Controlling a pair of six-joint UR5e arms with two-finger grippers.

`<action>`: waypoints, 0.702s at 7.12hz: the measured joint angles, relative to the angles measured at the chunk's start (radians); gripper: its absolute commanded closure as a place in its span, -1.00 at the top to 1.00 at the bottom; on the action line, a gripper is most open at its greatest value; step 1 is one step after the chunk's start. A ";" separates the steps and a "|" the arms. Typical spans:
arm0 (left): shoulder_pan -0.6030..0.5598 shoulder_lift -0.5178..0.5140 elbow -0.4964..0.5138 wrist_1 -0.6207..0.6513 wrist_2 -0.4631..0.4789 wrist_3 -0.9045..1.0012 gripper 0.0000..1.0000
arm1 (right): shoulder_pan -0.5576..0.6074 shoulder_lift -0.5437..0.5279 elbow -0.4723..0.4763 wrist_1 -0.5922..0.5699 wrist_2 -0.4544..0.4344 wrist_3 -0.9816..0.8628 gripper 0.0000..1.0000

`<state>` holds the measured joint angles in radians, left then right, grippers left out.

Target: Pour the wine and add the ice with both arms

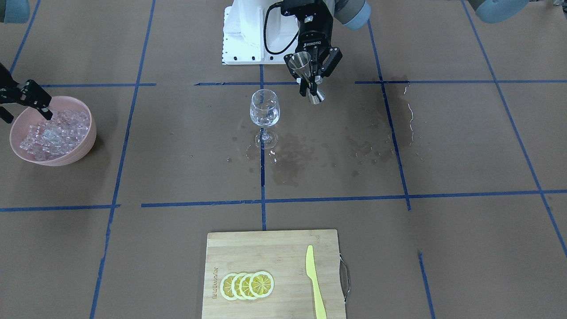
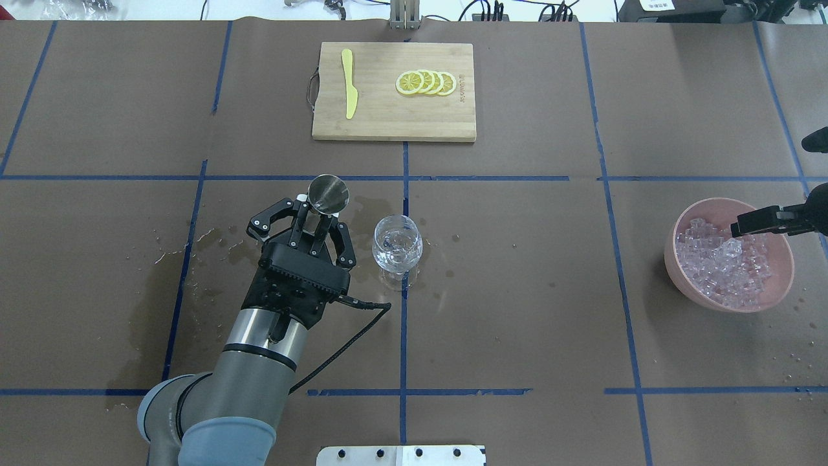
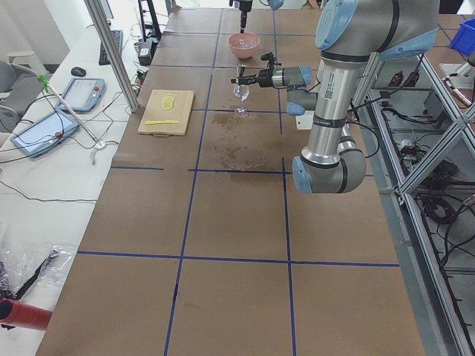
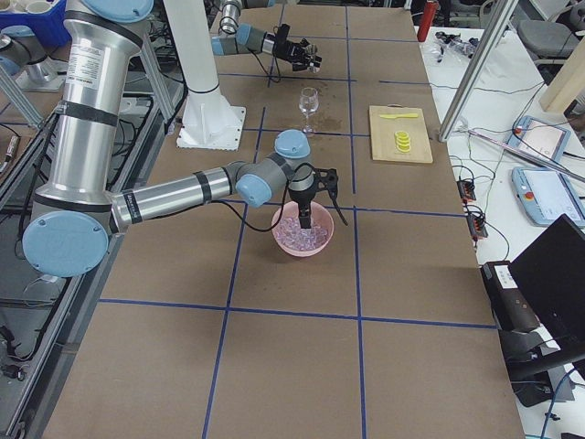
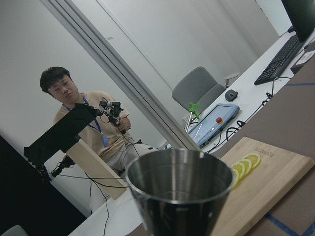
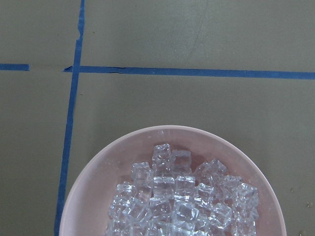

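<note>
Nearest the robot, left arm (image 2: 259, 362) reaches out over the brown-papered tabletop (image 2: 517, 291). Left gripper (image 2: 320, 217) is clenched on the waist of a steel jigger (image 2: 328, 193), held tilted and clear of the tabletop, with one cup mouth showing round from overhead. Just beside it, toward the robot's right, the glass (image 2: 397, 244) stands upright on a blue tape line, not touching the jigger. Wine (image 1: 264, 117) is a small clear measure low in the glass. Dark wet stains (image 1: 288, 159) spread on the paper around its foot and out to the robot's left. Well apart, near the table's right end, a pink bowl (image 2: 670, 249) holds the ice (image 2: 721, 262) in a heap. Right gripper (image 1: 25, 116) hangs over the bowl with its jaws spread and nothing between them; both fingertips are well above the heap. Farthest out lies a wooden board (image 2: 388, 123) carrying four overlapping lemon slices (image 2: 427, 83) and a yellow knife (image 2: 349, 90), apart from each other.
</note>
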<state>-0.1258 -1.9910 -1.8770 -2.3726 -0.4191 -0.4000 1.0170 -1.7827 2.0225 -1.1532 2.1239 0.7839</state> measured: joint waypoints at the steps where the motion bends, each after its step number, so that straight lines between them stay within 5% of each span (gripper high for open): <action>1: -0.003 0.021 -0.003 -0.027 -0.019 -0.041 -1.00 | 0.000 -0.001 -0.002 0.001 -0.007 0.000 1.00; 5: -0.008 0.125 -0.009 -0.139 -0.030 -0.091 -1.00 | -0.035 -0.002 -0.054 0.072 -0.059 0.035 1.00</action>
<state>-0.1342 -1.8657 -1.8862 -2.5120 -0.4492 -0.4915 0.9821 -1.7847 1.9685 -1.0815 2.0646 0.8185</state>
